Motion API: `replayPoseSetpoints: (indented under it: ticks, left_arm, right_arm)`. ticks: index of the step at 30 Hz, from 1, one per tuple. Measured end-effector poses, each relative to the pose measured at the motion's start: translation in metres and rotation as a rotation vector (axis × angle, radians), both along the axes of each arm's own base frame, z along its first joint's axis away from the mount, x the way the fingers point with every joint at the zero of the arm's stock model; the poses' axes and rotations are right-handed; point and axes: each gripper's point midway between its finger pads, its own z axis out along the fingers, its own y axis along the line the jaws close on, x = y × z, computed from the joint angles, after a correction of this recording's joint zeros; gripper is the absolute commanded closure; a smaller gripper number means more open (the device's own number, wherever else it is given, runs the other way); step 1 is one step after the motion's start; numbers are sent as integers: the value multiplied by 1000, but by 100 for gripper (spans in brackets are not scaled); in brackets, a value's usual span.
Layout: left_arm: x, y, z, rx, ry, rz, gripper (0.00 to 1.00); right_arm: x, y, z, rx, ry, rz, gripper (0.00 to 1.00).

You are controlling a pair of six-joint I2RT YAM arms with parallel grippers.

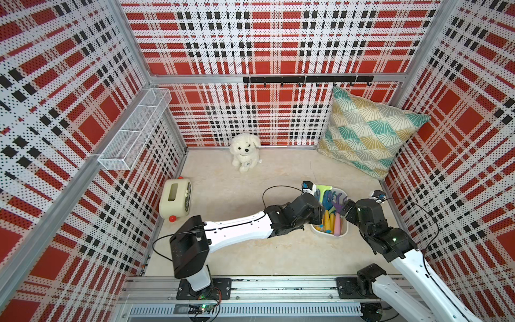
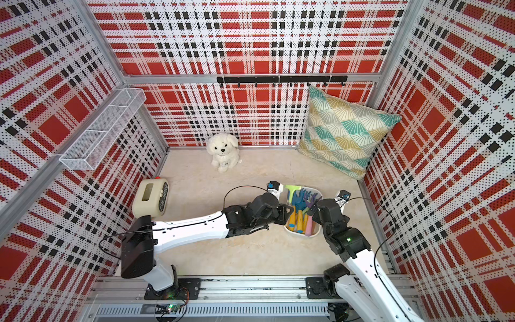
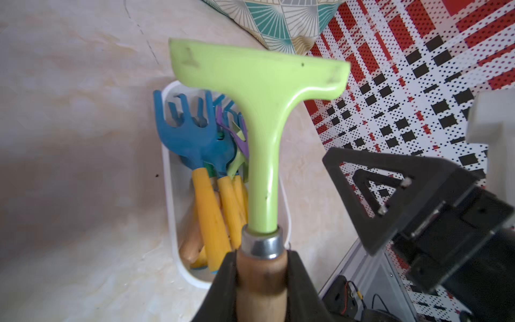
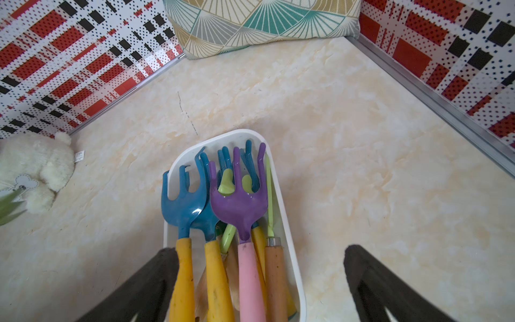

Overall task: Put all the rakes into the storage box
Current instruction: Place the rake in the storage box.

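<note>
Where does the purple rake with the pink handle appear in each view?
Top view: purple rake, lower right of centre.
Top view: again lower right of centre.
Left wrist: centre, partly behind the green rake.
Right wrist: centre, on top.
Shared landmark: the white storage box.

Outstretched left arm (image 1: pixel 239 223) with jaws clamped; right arm (image 1: pixel 418 276) beside it, jaws wide apart.

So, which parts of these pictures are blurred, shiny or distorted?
Left wrist view: the green rake, near the lens, is soft, with a sheen on its neck. Right wrist view: the purple rake in the storage box is sharp, the fingers of the right tool blurred. In both top views, wide-angle distortion splays the plaid walls outward.
</note>
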Motion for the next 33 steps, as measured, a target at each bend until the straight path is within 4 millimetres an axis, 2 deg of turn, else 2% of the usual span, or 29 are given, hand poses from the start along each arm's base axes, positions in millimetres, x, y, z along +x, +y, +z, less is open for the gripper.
replayPoseSetpoints:
  ticks: [5, 11, 13, 15, 20, 24, 27, 30, 33]
  left_arm:
    - [7, -32, -30, 2, 46, -21, 100]
    - [14, -46, -68, 38, 92, -20, 100]
    - [15, -49, -76, 43, 105, -23, 92]
    - [15, -51, -82, 49, 116, -27, 78]
    - [15, -55, -81, 37, 127, -37, 60]
    - [19, -59, -71, 10, 120, -39, 51]
    - [21, -61, -66, -4, 115, -41, 48]
    - [25, -59, -65, -6, 110, -37, 41]
    - [31, -47, -57, -13, 93, -16, 36]
  right_arm:
    - [-3, -6, 1, -15, -2, -28, 0]
    - [-4, -9, 4, -19, -18, -40, 0]
    - [-4, -9, 5, -21, -18, -36, 0]
    - [-4, -7, 5, -23, -17, -21, 0]
    - [1, 4, 7, -15, -24, 50, 0]
    - [3, 13, 9, -8, -30, 104, 0]
    - [4, 18, 9, -6, -30, 138, 0]
    - [4, 22, 12, -2, -38, 169, 0]
    - [3, 27, 14, 2, -49, 205, 0]
